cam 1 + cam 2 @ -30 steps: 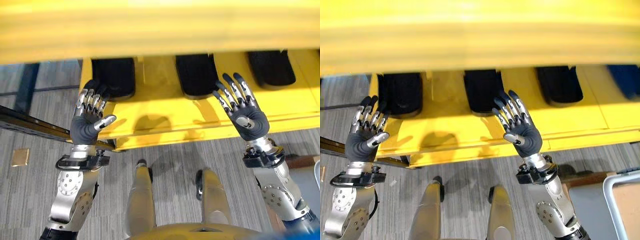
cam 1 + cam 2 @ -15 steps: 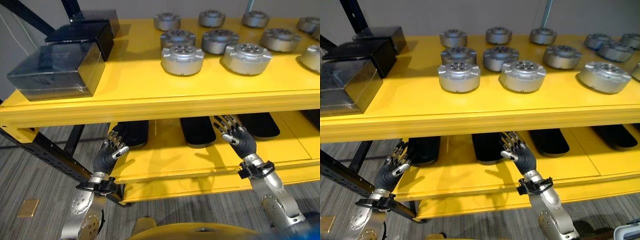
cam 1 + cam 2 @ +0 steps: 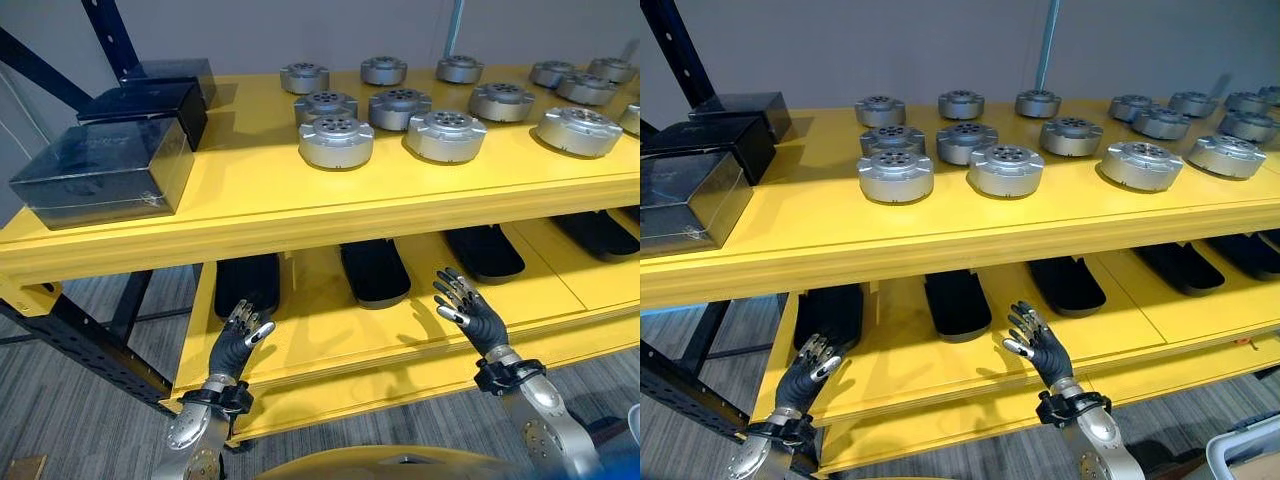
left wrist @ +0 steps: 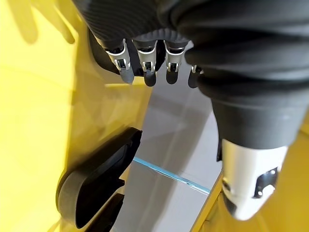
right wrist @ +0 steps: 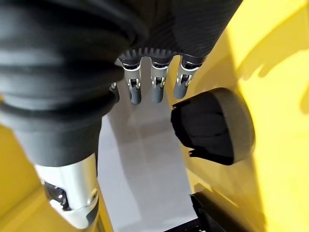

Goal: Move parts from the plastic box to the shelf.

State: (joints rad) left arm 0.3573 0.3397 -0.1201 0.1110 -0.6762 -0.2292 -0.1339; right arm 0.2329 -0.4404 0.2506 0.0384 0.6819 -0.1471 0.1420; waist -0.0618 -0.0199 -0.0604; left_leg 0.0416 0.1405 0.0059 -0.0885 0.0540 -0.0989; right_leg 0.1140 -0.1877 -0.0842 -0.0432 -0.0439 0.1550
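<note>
**Both hands hanging empty before the shelf**

The left hand [image 3: 237, 344] is hovering at seven o'clock and the right hand [image 3: 470, 314] at five o'clock, both in front of the lower tier of the yellow shelf [image 3: 300, 205], fingers spread and relaxed, holding nothing. Round silver parts [image 3: 336, 141] are sitting in rows on the top tier from twelve to two o'clock, dark boxes [image 3: 105, 172] at ten o'clock, black trays [image 3: 374, 270] on the lower tier. The likely next step is fetching another part: keeping the fingers apart and clear of the shelf edge looks wise.
</note>
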